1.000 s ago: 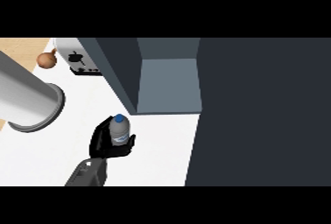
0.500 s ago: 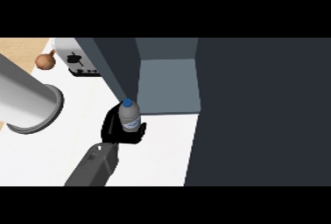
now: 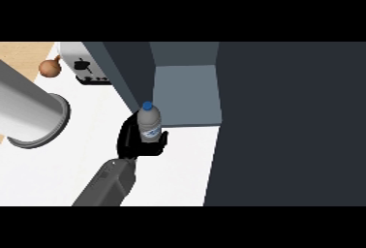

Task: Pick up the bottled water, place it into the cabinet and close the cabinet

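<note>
The counter (image 3: 64,169) presented a plain white top that filled the left and near part of the head view. A strip of light wood surface (image 3: 25,51) bordered it at the far left corner. A toaster (image 3: 87,68), pale with a black lever and base, stood on the white top at the far left. A brown round object (image 3: 50,68) sat just to the left of the toaster, at the boundary between the wood and the white surface; its type could not be determined. The cabinet (image 3: 182,92) stood at the far right of the counter, with its dark body rising from the white top.
</note>
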`<move>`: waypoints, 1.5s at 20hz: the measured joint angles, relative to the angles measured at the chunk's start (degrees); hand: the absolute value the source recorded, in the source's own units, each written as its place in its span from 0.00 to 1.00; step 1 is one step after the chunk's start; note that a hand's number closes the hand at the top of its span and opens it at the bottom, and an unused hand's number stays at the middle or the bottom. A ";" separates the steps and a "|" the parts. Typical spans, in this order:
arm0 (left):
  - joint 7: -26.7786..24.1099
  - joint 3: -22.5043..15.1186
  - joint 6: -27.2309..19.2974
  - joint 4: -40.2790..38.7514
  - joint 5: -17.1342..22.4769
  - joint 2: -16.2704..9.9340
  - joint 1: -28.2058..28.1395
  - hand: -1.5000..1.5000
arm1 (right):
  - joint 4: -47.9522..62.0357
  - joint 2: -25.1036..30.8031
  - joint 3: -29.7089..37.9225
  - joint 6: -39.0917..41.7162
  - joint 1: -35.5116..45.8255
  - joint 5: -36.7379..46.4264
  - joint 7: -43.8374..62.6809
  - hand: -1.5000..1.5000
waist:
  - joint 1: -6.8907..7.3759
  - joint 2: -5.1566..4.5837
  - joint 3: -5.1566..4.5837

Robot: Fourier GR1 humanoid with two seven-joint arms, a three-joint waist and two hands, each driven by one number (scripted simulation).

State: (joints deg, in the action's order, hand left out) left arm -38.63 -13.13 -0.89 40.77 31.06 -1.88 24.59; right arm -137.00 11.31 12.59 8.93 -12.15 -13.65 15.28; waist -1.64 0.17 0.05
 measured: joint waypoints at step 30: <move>8.71 -13.22 -25.47 -16.25 15.78 1.85 33.95 1.00 | 9.92 9.07 20.07 12.79 0.63 -28.99 -1.73 0.00 | -4.17 -1.43 -0.06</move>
State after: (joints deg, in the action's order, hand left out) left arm -29.92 -26.35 -26.36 24.52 46.84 -0.04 58.54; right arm -127.08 20.38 32.66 21.72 -11.52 -42.65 13.55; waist -5.81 -1.26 -0.02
